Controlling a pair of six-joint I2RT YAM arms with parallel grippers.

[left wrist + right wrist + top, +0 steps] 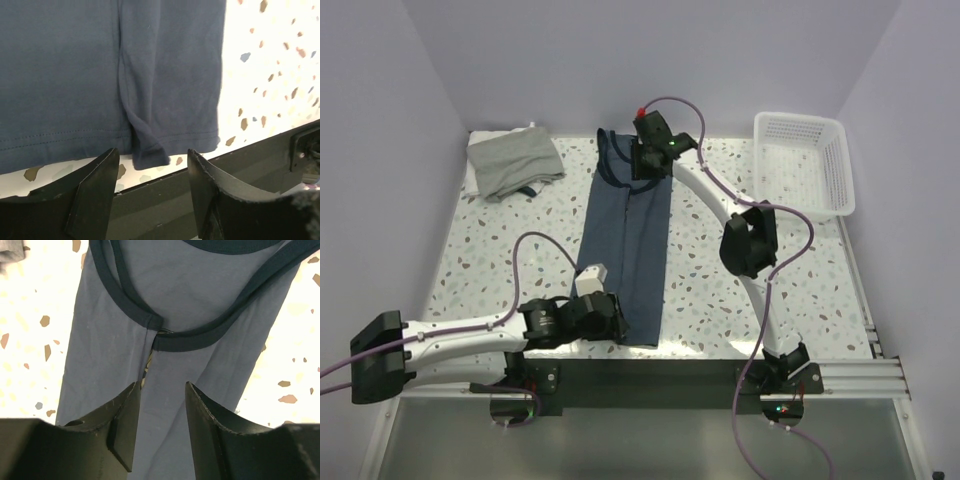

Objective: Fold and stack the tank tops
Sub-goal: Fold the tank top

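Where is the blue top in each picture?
Top view: the navy tank top lies as a long strip in the middle, running from near to far.
Left wrist: its bottom hem fills the upper left.
Right wrist: its dark-trimmed strap end fills the middle.
Shared landmark: the speckled table shows beside the cloth in all three.

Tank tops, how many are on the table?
2. The navy top lies in a long folded strip in the middle; the grey top sits folded at the far left corner. None looks hidden.
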